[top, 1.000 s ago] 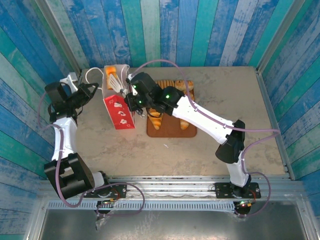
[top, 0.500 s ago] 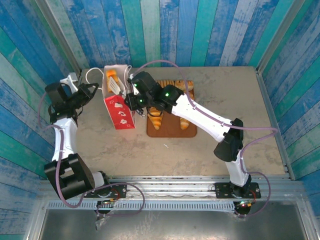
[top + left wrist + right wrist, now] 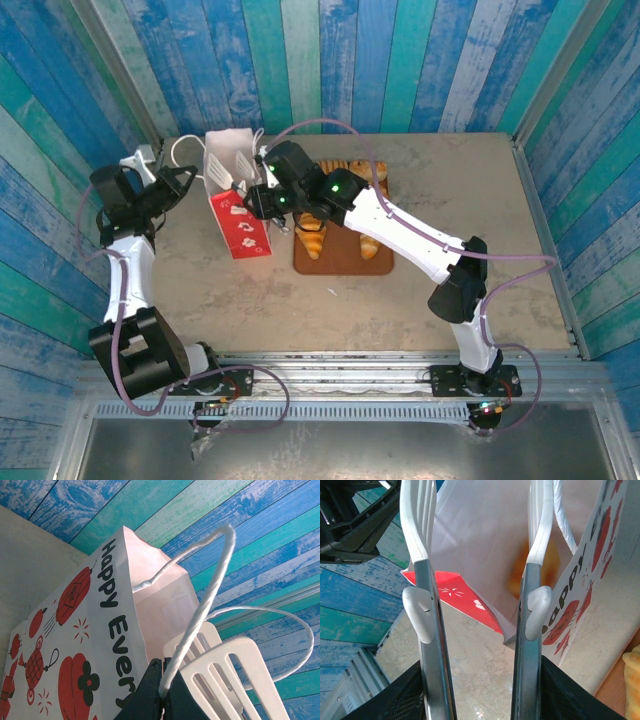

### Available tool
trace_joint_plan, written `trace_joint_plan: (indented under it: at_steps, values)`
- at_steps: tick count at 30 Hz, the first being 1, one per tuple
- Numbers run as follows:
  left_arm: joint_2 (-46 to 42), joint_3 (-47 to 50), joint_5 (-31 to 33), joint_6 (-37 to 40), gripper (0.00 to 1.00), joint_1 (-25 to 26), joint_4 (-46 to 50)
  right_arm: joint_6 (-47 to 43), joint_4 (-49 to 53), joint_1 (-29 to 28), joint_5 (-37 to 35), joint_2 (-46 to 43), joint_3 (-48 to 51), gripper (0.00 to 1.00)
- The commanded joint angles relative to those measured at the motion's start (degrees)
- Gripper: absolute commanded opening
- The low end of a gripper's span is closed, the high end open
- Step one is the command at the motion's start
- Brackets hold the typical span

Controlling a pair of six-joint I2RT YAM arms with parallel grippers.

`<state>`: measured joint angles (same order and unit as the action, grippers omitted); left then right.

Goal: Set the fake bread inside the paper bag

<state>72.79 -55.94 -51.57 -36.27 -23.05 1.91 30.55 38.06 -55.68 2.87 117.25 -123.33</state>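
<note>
- Left gripper [image 3: 161,690]: black jaws pressed together on the thin white loop handle [image 3: 200,610] of the paper bag [image 3: 238,225], pinching the cord just above the bag's rim.
- The bag stands upright near the far left corner of the table [image 3: 450,180], mouth open, white part up, red printed part down.
- Handling, judged: the bag is light thin paper and creases easily. It would tip from a sideways knock, so the handle pinch serves to steady it and keep the mouth open.
- Right gripper [image 3: 480,530]: holding tongs, their white slotted jaws spread apart and empty, hanging over the bag's mouth.
- Fake bread [image 3: 520,577]: an orange-gold piece shows inside the bag below the spread jaws. Its outline is blurred and I cannot tell which pastry it is.
- Just right of the bag, a flat brown tray [image 3: 345,262] lies near the far edge, left of the middle.
- A croissant [image 3: 312,240] sits on the tray's near left part. Long loaves [image 3: 372,176] lie at its far side, partly hidden by the right arm.
- Handling, judged: the pieces look light, rigid and glossy, so likely slippery. Take the croissant across its thick middle, and a loaf across its narrow width at mid-length.
- Judged progress: some bread is bagged and several pieces are not yet moved.
</note>
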Motion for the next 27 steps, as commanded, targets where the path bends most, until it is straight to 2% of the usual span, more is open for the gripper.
trace_joint_plan:
  at_steps: [1, 4, 9, 15, 17, 20, 22, 25, 27]
  values:
    - [-3.20, 0.13, -1.35, 0.11, 0.01, -0.12, -0.59, -0.36, -1.19, 0.14, -0.94, -0.88, -1.27, 0.54]
    - [-3.19, 0.17, -1.25, 0.10, 0.02, -0.09, -0.59, -0.63, -1.85, 0.16, -0.37, -1.14, -1.36, 0.53]
    - [-3.10, -0.04, -1.75, -0.21, 0.09, -0.15, -0.54, -1.00, -3.19, 0.16, -0.23, -2.40, -1.39, 0.51]
    - [-3.08, -1.31, -2.94, -0.82, 0.22, -0.11, -0.37, -1.71, -3.87, 0.22, 0.02, -4.50, -2.49, 0.50]
    - [-3.60, -1.92, -2.92, -1.06, 0.30, -0.13, -0.12, -1.82, -4.30, 0.27, 0.41, -5.64, -2.62, 0.50]
    - [-4.52, -3.38, -2.37, -0.49, 0.53, -0.14, 1.35, -2.04, -4.84, 0.29, 0.99, -7.75, -2.73, 0.50]
    - [-5.29, -4.69, -1.72, 0.29, 0.63, -0.13, 3.01, -2.34, -5.22, 0.19, 1.38, -9.44, -2.77, 0.50]
    - [-7.06, -5.92, -0.45, 0.94, 0.73, -0.15, 4.88, -2.69, -5.67, 0.13, 1.89, -12.44, -2.06, 0.50]
    - [-8.44, -6.32, 0.06, 1.56, 0.74, -0.13, 5.87, -2.75, -5.83, 0.21, 1.98, -14.84, -1.07, 0.50]
